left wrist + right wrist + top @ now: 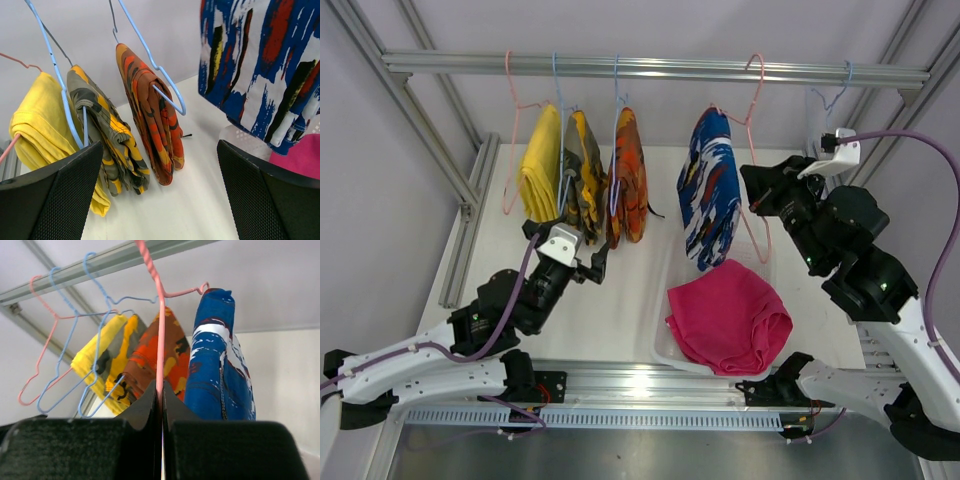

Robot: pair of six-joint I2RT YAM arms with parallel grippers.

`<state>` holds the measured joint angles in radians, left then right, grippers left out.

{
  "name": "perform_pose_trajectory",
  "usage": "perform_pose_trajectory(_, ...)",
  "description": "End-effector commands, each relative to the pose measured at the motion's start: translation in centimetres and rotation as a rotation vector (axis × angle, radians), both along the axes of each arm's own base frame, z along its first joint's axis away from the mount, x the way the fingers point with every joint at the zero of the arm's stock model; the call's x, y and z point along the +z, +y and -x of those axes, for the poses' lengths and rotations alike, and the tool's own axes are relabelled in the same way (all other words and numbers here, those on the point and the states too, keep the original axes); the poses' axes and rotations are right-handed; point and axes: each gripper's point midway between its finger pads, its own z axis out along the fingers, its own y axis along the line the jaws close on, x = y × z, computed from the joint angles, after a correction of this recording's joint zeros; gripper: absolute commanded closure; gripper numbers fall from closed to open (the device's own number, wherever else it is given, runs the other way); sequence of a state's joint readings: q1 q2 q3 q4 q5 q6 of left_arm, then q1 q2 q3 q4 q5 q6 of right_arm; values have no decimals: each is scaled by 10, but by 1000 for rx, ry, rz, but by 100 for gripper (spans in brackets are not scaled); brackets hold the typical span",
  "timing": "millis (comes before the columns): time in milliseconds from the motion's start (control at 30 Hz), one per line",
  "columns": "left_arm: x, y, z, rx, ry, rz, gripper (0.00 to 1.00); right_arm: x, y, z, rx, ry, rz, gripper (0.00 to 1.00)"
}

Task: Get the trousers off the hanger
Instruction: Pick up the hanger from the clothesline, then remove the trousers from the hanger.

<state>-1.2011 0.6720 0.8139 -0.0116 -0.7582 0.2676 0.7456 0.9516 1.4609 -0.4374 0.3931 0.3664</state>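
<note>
Four folded trousers hang from wire hangers on the rail (pixel 650 68): plain yellow (pixel 540 165), olive-yellow camouflage (pixel 582 175), orange camouflage (pixel 628 175) and blue patterned (pixel 710 190). The blue pair (pixel 220 365) hangs on a pink hanger (pixel 160 340). My right gripper (pixel 161 390) is shut on that hanger's wire, right beside the blue pair (pixel 260 65); from above it (pixel 757 190) sits just right of the cloth. The magenta-pink trousers (pixel 730 315) lie in a clear bin (pixel 662 350). My left gripper (pixel 160 150) stands open and empty, low in front of the orange pair (pixel 150 110).
A second pink hanger (pixel 510 130) holds the yellow pair at the far left, and an empty blue hanger (pixel 835 95) hangs at the far right. Aluminium frame posts (pixel 400 95) stand on both sides. White tabletop (pixel 620 310) lies between my arms.
</note>
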Motion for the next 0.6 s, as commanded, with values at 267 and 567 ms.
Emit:
perform_pose_trajectory(267, -7, -13, -4, 15, 62, 15, 1, -5, -21, 18, -295, 70, -118, 100)
perform_pose_trajectory(567, -5, -49, 12, -49, 71, 50, 1, -33, 4, 55, -256, 118, -125, 100)
